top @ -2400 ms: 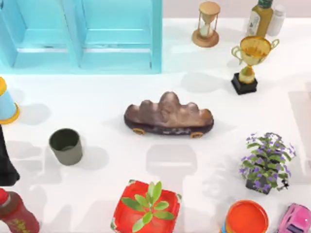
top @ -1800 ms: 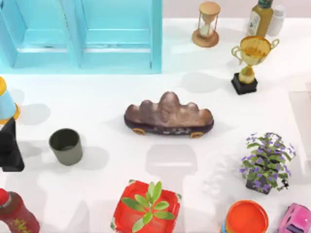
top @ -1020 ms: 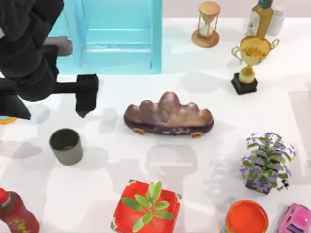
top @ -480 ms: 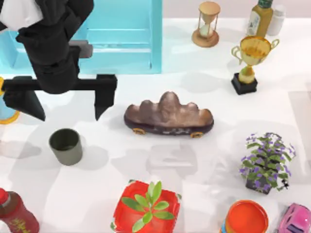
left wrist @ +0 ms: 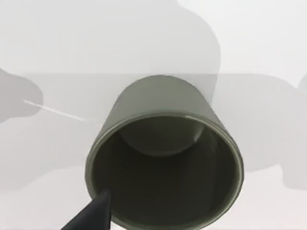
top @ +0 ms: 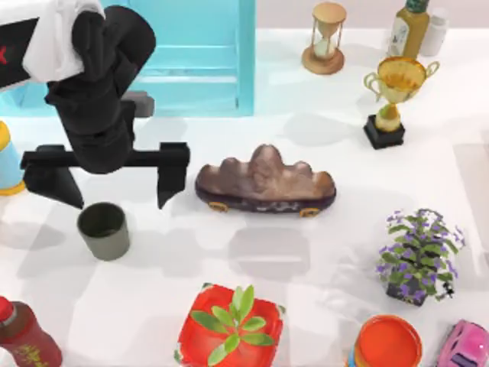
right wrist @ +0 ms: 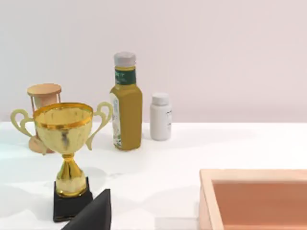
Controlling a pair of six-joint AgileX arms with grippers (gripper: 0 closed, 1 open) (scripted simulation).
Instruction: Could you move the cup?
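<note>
- Currently on the white table [top: 458,99], toward its left side: the cup [top: 103,230], olive-grey, no handle, dark inside, standing upright with its mouth up.
- Left gripper [top: 106,186]: hangs above the table just behind the cup, fingers spread wide apart, one black fingertip [top: 166,191] to the cup's right and the other to its left; nothing is held between them.
- Left wrist view: looks down into the cup [left wrist: 163,158], whose rim and dark inner wall are plain; one black fingertip [left wrist: 93,215] overlaps the rim at the frame's edge; contact cannot be told.
- Right arm: one dark fingertip [right wrist: 93,213] shows at the edge of the right wrist view; whether that gripper is apart or together cannot be told.
- Light-blue cabinet [top: 191,53]: at the table's far left, partly behind the left arm.
- Brown rock ornament [top: 265,182]: mid-table, to the right of the left gripper, apart from the cup.
- Gold trophy [top: 399,95]: two handles, black base, far right.
- Hourglass [top: 327,37]: wooden, at the far edge, left of the trophy.
- Yellow-green bottle [right wrist: 126,103] and small white bottle [right wrist: 160,116]: side by side behind the trophy.
- Purple-flowered plant [top: 419,256]: right side, near edge.
- Red pot with green plant [top: 231,325]: near edge, centre-left.
- Orange-lidded container [top: 387,342] and pink toy car [top: 464,345]: near right corner.
- Red bottle [top: 27,336]: near left corner.
- Light-blue cup with yellow rim [top: 9,164]: at the left edge, well apart from the olive-grey one.
- Wooden tray [right wrist: 254,199]: open, tan rim, in the right wrist view.
</note>
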